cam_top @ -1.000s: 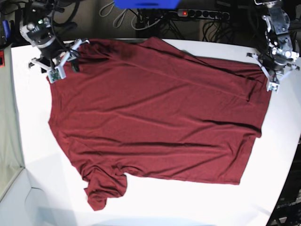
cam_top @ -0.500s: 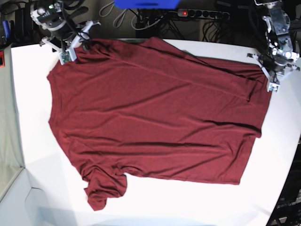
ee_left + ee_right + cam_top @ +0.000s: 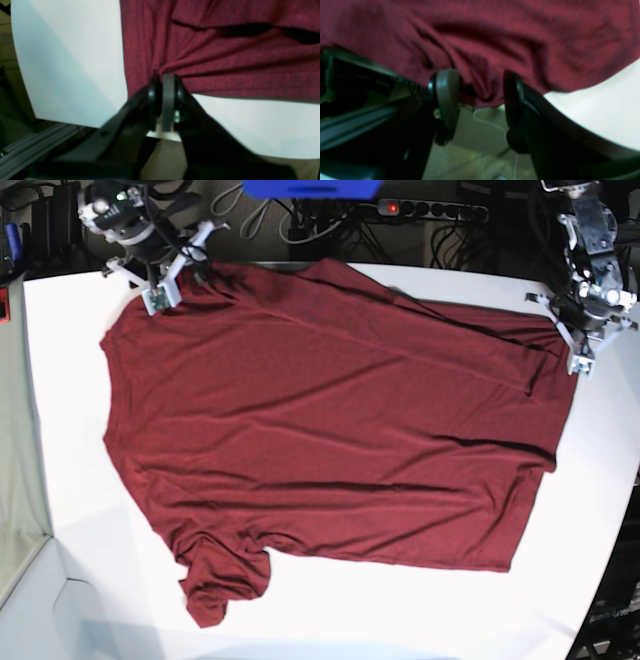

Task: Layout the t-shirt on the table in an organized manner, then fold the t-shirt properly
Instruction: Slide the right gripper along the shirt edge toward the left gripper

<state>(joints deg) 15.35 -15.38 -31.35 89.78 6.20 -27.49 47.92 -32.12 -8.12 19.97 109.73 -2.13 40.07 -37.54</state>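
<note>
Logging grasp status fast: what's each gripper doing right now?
Left gripper: closed on the t-shirt corner.
Right gripper: open, cloth edge between its fingers, not pinched.

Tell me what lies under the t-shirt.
Under the t-shirt is the white table, bare all around it. The part beneath the cloth is covered, so anything there cannot be seen. One sleeve lies bunched at the near edge.

Shirt (image 3: 330,420) covers bench (image 3: 420,610) middle; bare bench open along near edge and both sides; bunched sleeve (image 3: 222,575) low bump near-left; cables and power strip (image 3: 430,210) crowd space behind far edge.
</note>
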